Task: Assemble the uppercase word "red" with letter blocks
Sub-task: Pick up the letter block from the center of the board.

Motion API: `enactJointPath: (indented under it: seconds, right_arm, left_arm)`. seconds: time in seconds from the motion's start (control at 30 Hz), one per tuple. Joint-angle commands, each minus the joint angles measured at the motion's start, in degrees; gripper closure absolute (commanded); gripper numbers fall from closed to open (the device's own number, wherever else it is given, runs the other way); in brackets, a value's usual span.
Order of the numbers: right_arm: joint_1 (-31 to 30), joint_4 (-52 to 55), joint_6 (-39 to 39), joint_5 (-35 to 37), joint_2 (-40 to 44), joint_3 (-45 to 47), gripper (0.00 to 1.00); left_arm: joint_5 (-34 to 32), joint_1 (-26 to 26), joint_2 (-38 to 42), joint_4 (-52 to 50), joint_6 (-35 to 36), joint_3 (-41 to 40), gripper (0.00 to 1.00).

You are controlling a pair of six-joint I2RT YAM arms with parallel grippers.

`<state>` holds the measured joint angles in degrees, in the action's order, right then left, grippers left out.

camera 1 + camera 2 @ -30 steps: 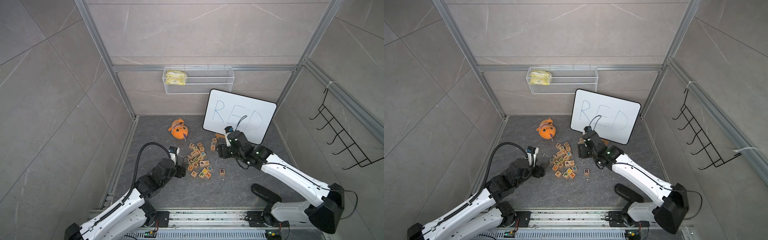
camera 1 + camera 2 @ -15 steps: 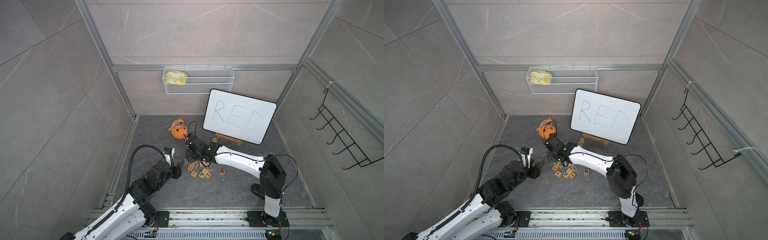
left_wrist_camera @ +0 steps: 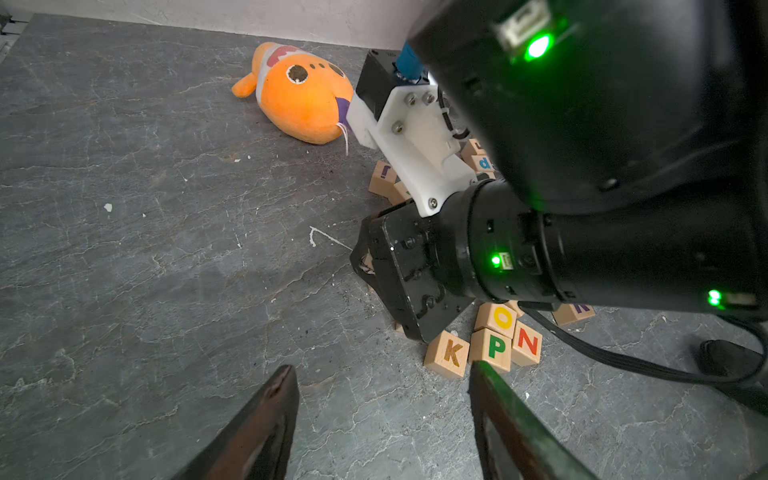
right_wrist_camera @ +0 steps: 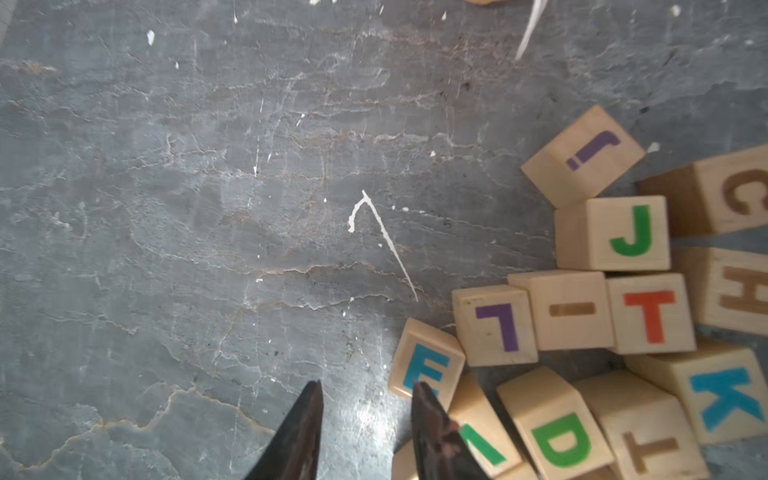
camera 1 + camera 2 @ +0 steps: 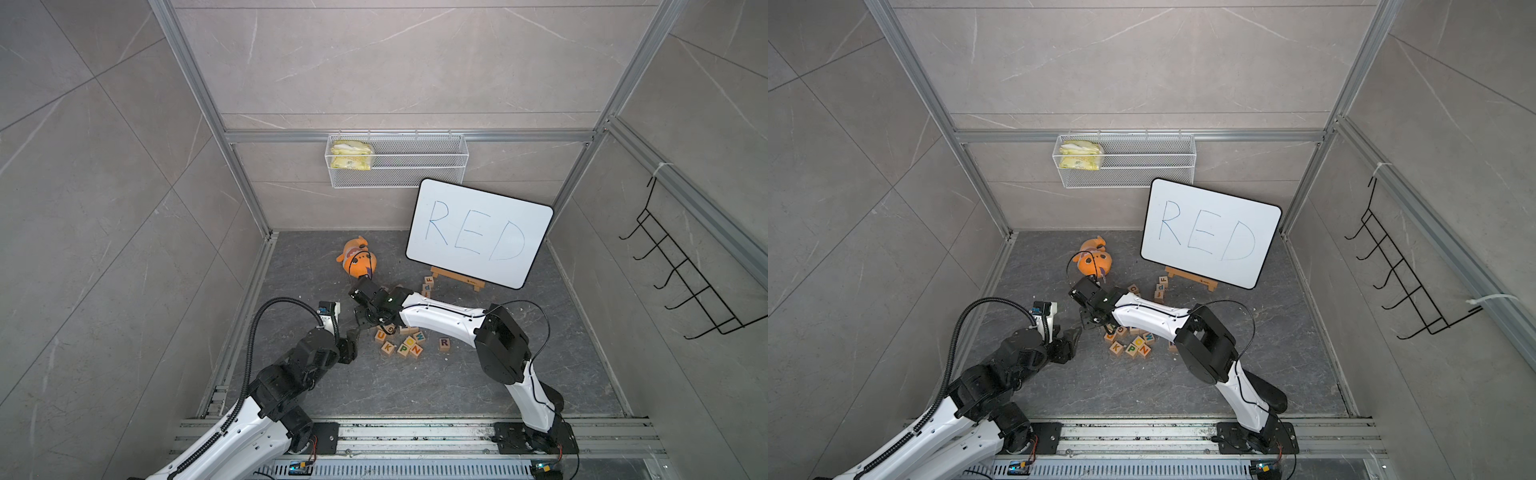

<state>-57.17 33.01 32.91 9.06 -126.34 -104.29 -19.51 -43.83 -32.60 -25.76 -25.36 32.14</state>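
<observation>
In a top view the right claw (image 5: 362, 323) hangs at the pile's edge, the R block (image 5: 444, 343) well apart, past its forearm; the whiteboard (image 5: 478, 232) reads RED. Left wrist: the left claw (image 3: 381, 365) gapes empty, the P block (image 3: 494, 347) just beside. Right wrist: jaws narrowly parted, empty, the blue E block (image 4: 561, 440) just beside; better to widen and straddle E alone.

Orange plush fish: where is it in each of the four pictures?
In both top views: plush fish on the floor left of the whiteboard, behind the block pile.
Left wrist: fish lying beyond the right arm.
Right wrist: only its white whisker shows.
Shared landmark: the block pile.
</observation>
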Motion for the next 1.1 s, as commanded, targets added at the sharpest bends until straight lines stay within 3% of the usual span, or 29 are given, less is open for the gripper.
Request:
enactJointPath:
  seconds: [0.0, 0.33, 1.07]
  right_arm:
    - [-0.1, 3.6, 1.8, 3.5, -1.9, -2.1, 0.6]
    - [-0.1, 7.1, 3.2, 7.0, -5.3, -4.6, 0.6]
    - [-0.8, 10.7, 4.0, 7.7, -10.9, -10.8, 0.61]
  left_arm:
    - [-1.1, 0.2, 0.6, -0.5, -0.6, 0.0, 0.31]
    - [-0.9, 0.2, 0.6, -0.7, -0.8, 0.0, 0.3]
    - [-0.5, 0.1, 2.1, -0.8, -1.0, -0.1, 0.29]
